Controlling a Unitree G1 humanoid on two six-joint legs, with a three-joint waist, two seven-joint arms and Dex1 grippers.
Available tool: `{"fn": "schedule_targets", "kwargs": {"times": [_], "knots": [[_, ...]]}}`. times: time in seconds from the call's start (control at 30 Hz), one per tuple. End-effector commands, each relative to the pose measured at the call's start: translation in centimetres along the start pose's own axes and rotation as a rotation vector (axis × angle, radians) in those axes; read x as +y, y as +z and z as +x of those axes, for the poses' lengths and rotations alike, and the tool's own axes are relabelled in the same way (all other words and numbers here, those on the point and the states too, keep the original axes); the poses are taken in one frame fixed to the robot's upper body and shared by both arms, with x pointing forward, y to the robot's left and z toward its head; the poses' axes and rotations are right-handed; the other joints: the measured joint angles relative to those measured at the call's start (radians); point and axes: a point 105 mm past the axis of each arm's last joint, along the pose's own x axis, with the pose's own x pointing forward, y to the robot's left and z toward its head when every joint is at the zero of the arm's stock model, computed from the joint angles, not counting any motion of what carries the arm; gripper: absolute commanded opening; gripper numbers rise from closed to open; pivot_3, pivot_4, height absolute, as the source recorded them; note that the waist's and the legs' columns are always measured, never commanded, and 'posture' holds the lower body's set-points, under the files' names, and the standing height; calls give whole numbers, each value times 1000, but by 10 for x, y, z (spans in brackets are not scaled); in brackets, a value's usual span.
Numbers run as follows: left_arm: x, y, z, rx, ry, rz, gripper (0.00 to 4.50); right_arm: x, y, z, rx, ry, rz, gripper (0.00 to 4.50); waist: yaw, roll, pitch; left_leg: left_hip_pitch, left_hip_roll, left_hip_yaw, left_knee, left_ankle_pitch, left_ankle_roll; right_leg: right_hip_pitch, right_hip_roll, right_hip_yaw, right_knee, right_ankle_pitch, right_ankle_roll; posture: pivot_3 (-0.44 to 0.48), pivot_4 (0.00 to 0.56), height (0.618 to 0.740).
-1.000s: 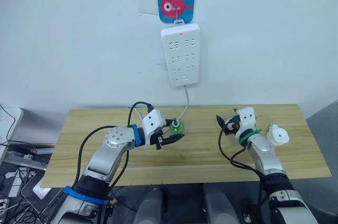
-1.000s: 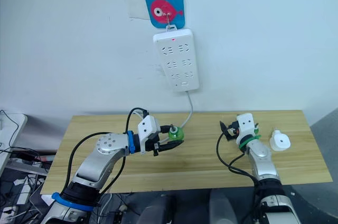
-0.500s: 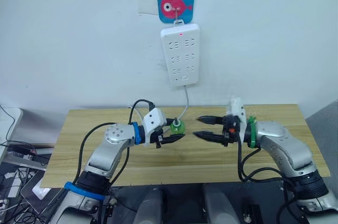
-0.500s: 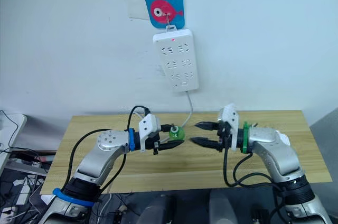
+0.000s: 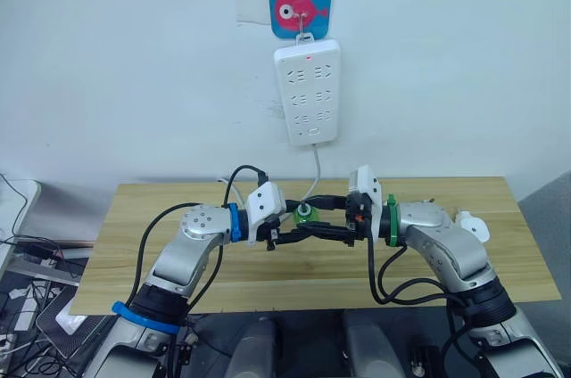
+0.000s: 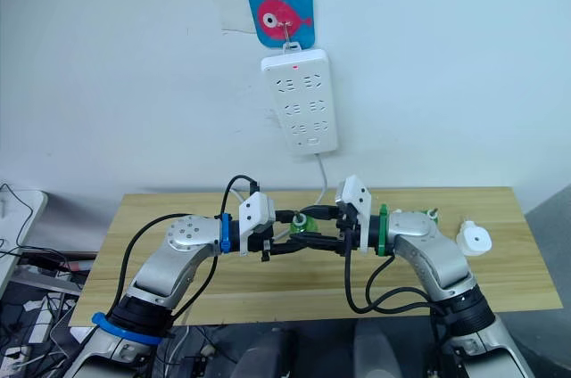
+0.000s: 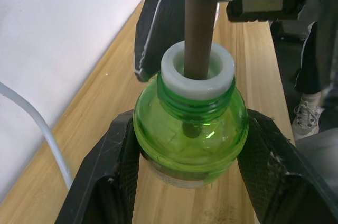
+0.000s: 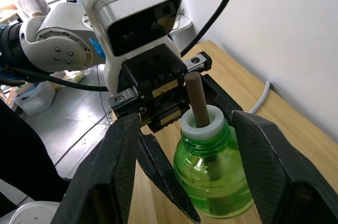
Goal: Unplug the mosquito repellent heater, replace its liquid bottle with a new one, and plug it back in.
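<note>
Liquid bottle (image 7: 190,134): translucent green, white neck collar, brown wick rod standing upright from the neck, no cap. It was located over the middle of the wooden table (image 5: 134,244), below the hanging power strip. It was clamped at its body between the two black fingers (image 7: 113,176) of the left gripper (image 5: 299,223), which reached in from the left.

Right gripper (image 8: 211,182): reached in from the right, fingers spread apart, one on either side of the same bottle. Whether its pads touched the bottle could not be told.

Mosquito repellent heater (image 5: 472,228): small white rounded unit, lying on the table near its right end, just beyond the right arm, well apart from the bottle.

Power strip (image 5: 307,92): long white multi-socket strip, hung on the far wall from a hook on a blue card with a pink fish (image 5: 300,4); a small red light showed at its top. Its white cable (image 5: 314,173) ran down to the table behind the bottle.
</note>
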Motion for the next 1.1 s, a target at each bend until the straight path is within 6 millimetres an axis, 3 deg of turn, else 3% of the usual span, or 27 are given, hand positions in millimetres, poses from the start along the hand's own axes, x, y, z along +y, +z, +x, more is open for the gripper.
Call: {"fn": "schedule_targets", "kwargs": {"times": [0.03, 0.1, 0.17, 0.33, 0.53, 0.77, 0.8, 0.93, 1.1], "knots": [[-2, 17, 3, -58, -18, 39, 2241, 2, 6, 5, -10, 14, -56, 2859, 0, 0, 0, 0, 0, 0, 0, 0, 0, 0, 0, 0, 0, 0, 0, -49, 205, 740], [-2, 18, 3, -60, -18, 39, 2241, -1, 4, 5, 6, 6, -83, 2859, 0, 0, 0, 0, 0, 0, 0, 0, 0, 0, 0, 0, 0, 0, 0, -48, 202, 740], [-2, 18, 3, -63, -18, 38, 2241, -4, 1, 4, 19, -10, -105, 2472, 0, 0, 0, 0, 0, 0, 0, 0, 0, 0, 0, 0, 0, 0, 0, -48, 202, 740], [-4, 19, 4, -70, -22, 33, 2241, -5, 1, 4, 19, -8, -124, 867, 0, 0, 0, 0, 0, 0, 0, 0, 0, 0, 0, 0, 0, 0, 0, -53, 196, 740], [-3, 22, 6, -95, -22, 4, 2241, -4, 3, 0, -3, -25, -98, 860, 0, 0, 0, 0, 0, 0, 0, 1, -1, 0, 0, 0, 0, 0, 0, -59, 189, 740], [4, 31, 0, -165, 56, -48, 4379, -34, 16, -26, -146, -281, 222, 860, 1, 0, 0, 0, 0, 0, 0, 2, -3, 0, 0, 0, 0, 0, 0, -71, 187, 740], [5, 33, 0, -181, 79, -49, 4497, -40, 16, -33, -181, -332, 310, 860, 1, 0, 0, 0, 0, 0, 0, 2, -3, 0, 0, 0, 0, 0, 0, -73, 187, 740], [13, 50, 3, -272, 211, -25, 4500, -54, 17, -55, -347, -445, 671, 860, 1, 0, 0, 0, 0, 0, 0, 2, -3, 0, -1, 0, 0, 0, 0, -80, 187, 740], [14, 65, 15, -364, 339, 25, 4500, -59, 29, -62, -535, -467, 916, 860, 0, 0, -1, -1, -1, 1, 0, 0, -1, -1, -3, 1, 1, 0, 0, -84, 190, 740]]}}
